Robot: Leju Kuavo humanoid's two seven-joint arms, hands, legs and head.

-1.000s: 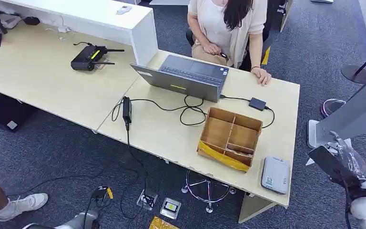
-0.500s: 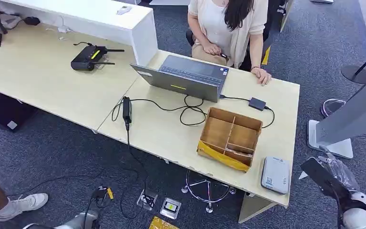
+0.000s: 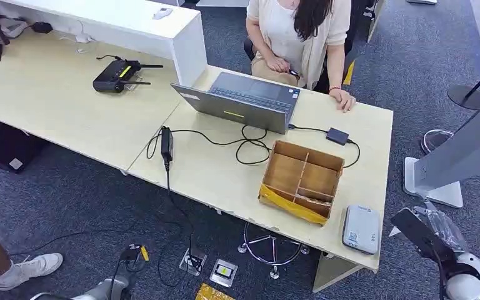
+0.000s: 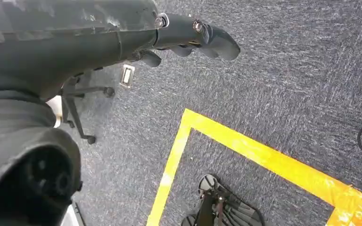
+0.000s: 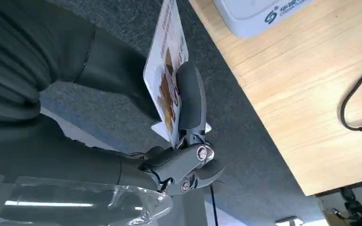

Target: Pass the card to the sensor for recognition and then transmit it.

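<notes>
I see my right hand (image 5: 181, 136) pinching a thin white printed card (image 5: 166, 70) between thumb and dark fingers (image 5: 191, 96), the card standing on edge over the blue-grey carpet, just off the desk's near right corner. The flat white-and-grey card sensor box (image 3: 360, 229) lies on that corner of the pale wooden desk (image 3: 225, 169), near the card but apart from it. Beside the sensor sits an open brown cardboard box with dividers (image 3: 302, 180). A grey laptop (image 3: 244, 100) stands at the far edge, before a seated person (image 3: 300, 37). My left hand (image 4: 188, 40) hangs over the carpet, fingers only slightly bent, holding nothing.
</notes>
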